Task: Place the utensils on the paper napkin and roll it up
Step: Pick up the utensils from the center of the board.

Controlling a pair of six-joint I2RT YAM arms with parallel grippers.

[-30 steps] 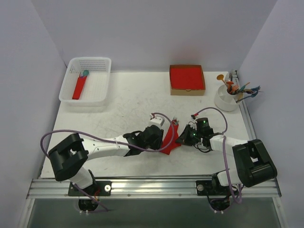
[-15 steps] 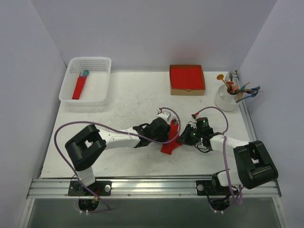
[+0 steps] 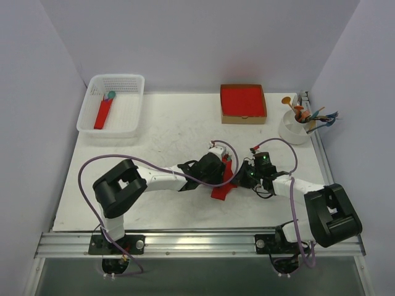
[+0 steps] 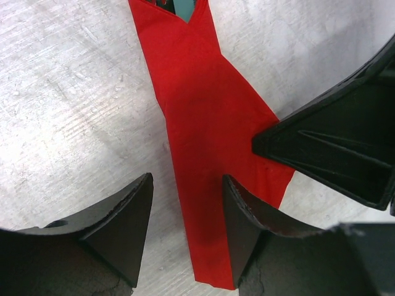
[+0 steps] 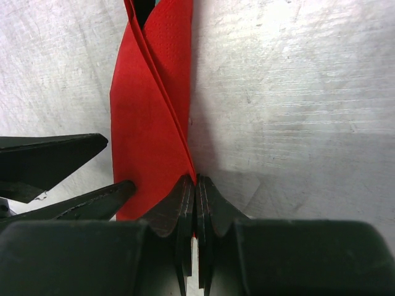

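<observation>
Right gripper [image 5: 194,182]: fingers shut tight, tips nipping the loose right-hand fold of the paper napkin [image 5: 154,111]. Left gripper [image 4: 185,213]: fingers partly apart, astride the napkin's near end, gripping nothing. Napkin lies part-rolled on the table [image 3: 154,135], about mid-width, closer to the near edge, between both arms. Long axis runs near edge to far edge, far end leaning slightly right. Utensils [image 4: 182,6] wrapped inside, a sliver showing at the far, open end. Likely the roll must turn across that axis.
</observation>
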